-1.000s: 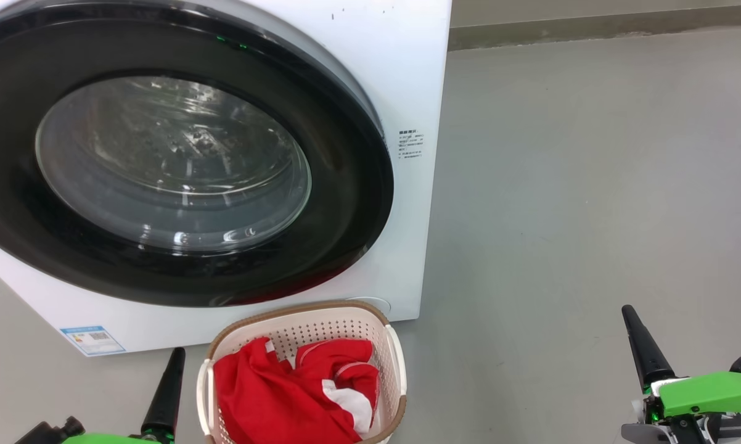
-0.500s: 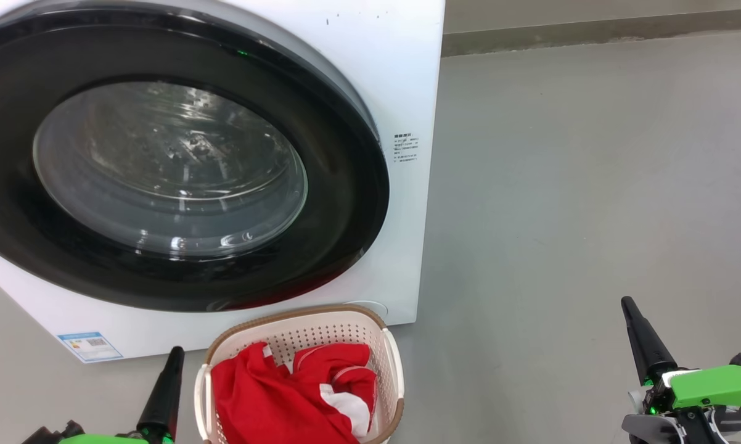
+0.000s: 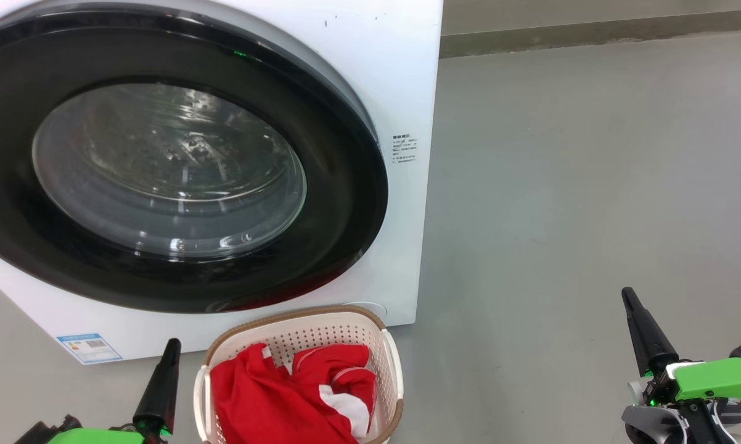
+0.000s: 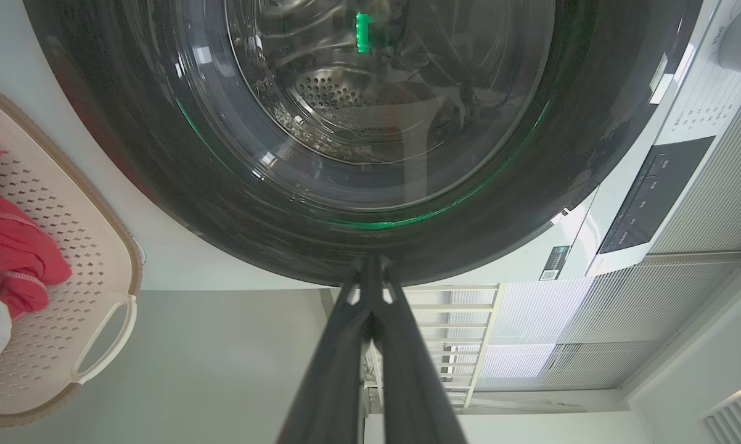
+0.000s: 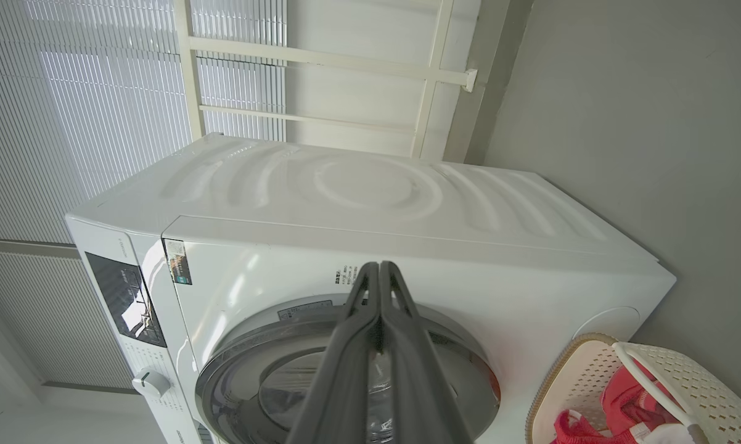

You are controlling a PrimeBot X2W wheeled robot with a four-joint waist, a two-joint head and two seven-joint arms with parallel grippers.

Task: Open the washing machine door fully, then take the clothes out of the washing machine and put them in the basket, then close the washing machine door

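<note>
Illumination is bright, even and diffuse; daylight enters through the slatted blinds [image 5: 99, 123]; small glare spots and green reflections mark the washing machine door [image 3: 167, 172]; shadows are soft; wrist views bow at the edges; focus is sharp throughout.

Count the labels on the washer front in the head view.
2: a blue sticker at its lower left corner, black print right of the door. Others may lie beyond the frame.
</note>
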